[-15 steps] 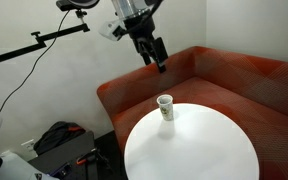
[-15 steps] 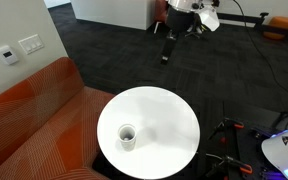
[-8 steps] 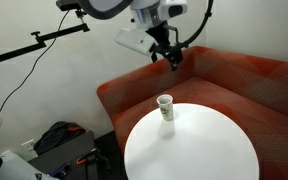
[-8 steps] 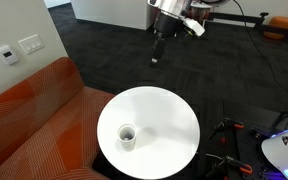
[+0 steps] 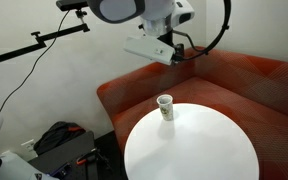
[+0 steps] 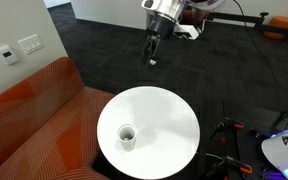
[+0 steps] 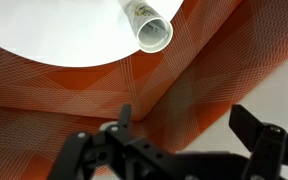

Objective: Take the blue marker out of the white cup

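Note:
The white cup (image 5: 165,106) stands upright near the edge of the round white table (image 5: 199,150), on the sofa side. It also shows in an exterior view (image 6: 127,135) and at the top of the wrist view (image 7: 149,24). I cannot make out the blue marker; the cup's inside only looks pale. My gripper (image 7: 189,125) is open and empty, its fingers wide apart over the sofa. It hangs high in the air, well above and away from the cup, in both exterior views (image 5: 175,54) (image 6: 151,58).
A curved orange sofa (image 5: 224,75) wraps round the table and fills most of the wrist view (image 7: 74,95). A black bag (image 5: 59,138) lies on the floor. A boom stand (image 5: 34,42) reaches in from the wall. Dark carpet (image 6: 104,45) surrounds the table.
The arm has swung sideways and the wrist has turned, carrying the gripper across above the sofa. The cup and table have not moved.

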You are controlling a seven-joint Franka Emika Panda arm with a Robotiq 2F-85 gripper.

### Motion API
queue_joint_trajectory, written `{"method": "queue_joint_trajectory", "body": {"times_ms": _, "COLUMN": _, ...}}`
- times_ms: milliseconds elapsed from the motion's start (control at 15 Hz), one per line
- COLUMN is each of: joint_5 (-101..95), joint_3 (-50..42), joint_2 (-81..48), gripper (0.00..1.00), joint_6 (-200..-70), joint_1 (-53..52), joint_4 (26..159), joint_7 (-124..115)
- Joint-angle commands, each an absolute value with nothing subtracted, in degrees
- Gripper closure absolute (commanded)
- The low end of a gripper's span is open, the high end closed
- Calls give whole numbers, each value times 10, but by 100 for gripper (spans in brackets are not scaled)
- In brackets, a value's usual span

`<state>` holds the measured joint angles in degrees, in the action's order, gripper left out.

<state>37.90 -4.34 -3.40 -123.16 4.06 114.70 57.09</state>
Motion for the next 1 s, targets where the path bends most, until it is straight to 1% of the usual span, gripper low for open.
{"method": "queue_joint_trajectory", "body": {"times_ms": 0, "joint_5": 378, "joint_3": -39, "joint_2": -34, "gripper": 0, "joint_6": -1231, "joint_1": 45, "joint_4": 1147, "joint_7": 570}}
{"method": "queue_joint_trajectory", "body": {"times_ms": 200, "joint_5": 378, "joint_3": -38, "joint_2": -34, "gripper": 0, "joint_6": -1231, "joint_1": 45, "joint_4": 1146, "joint_7": 570}}
{"method": "queue_joint_trajectory", "body": {"times_ms": 467, "joint_5": 512, "joint_3": -38, "joint_2": -50, "gripper": 0, "joint_6": -1167, "joint_1": 56, "joint_4": 1137, "joint_7": 725}}
{"method": "queue_joint_trajectory", "body": {"times_ms": 667, "joint_5": 564, "joint_3": -44, "joint_2": -66, "gripper": 0, "joint_6": -1092, "joint_1": 66, "joint_4": 1127, "joint_7": 819}}
{"method": "queue_joint_trajectory", "body": {"times_ms": 933, "joint_5": 585, "joint_3": -49, "joint_2": -97, "gripper": 0, "joint_6": -984, "joint_1": 83, "joint_4": 1109, "joint_7": 931}}
